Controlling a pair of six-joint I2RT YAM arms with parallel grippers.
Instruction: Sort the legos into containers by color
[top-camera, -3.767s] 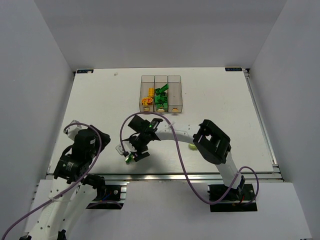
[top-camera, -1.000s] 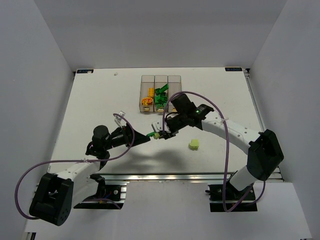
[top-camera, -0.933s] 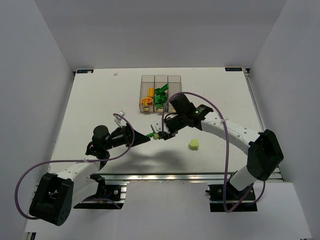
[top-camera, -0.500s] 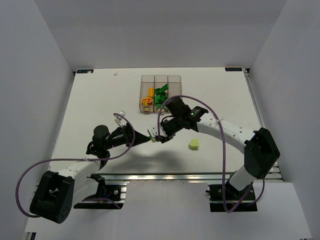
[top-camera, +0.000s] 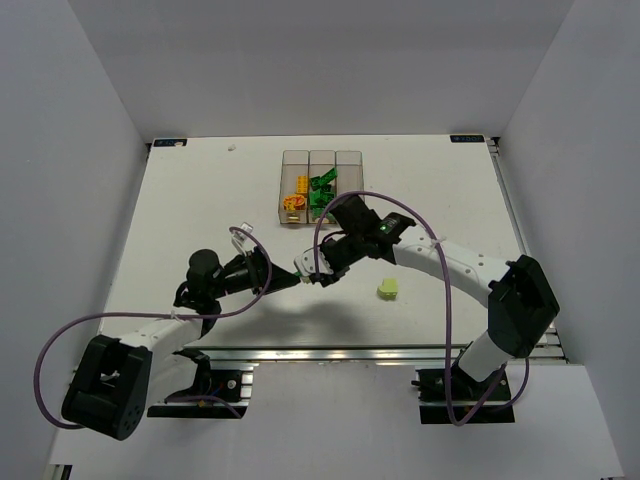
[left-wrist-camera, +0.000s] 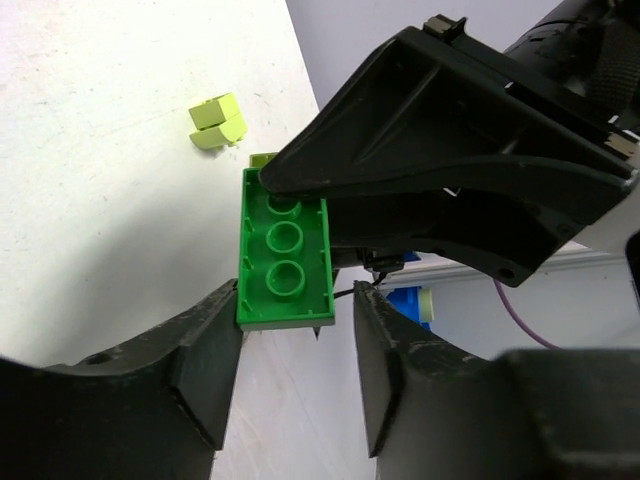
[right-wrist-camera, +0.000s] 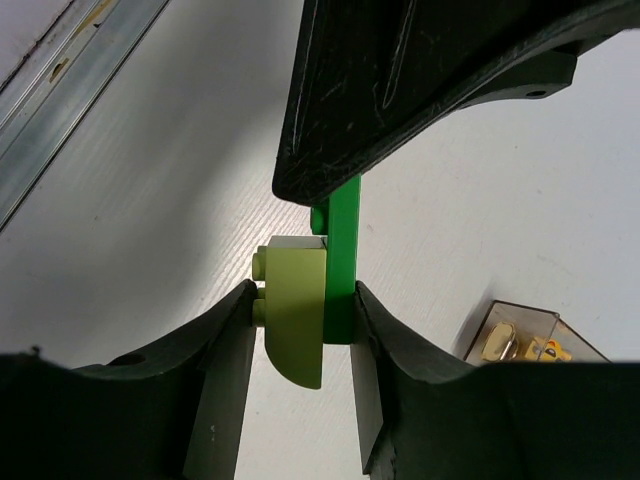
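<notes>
Bright green brick (left-wrist-camera: 283, 250) stands between the left gripper's (left-wrist-camera: 296, 292) fingers in the left wrist view, one finger (left-wrist-camera: 205, 350) touching its edge; whether they clamp it I cannot tell. In the right wrist view, the right gripper (right-wrist-camera: 302, 295) squeezes that brick together with a pale brick (right-wrist-camera: 295, 325) stuck to it. From above, both grippers meet over the table (top-camera: 200, 200), near the containers (top-camera: 322, 187); a loose brick (top-camera: 387, 289) lies apart.

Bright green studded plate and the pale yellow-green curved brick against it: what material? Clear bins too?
Bright green studded plate: likely moulded hard plastic, semi-gloss; crisp studs, soft highlights. Pale yellow-green curved brick: probably same plastic, satin, even colour. Clear rectangular bins: seemingly rigid transparent plastic; see-through walls, sharp edges.
</notes>
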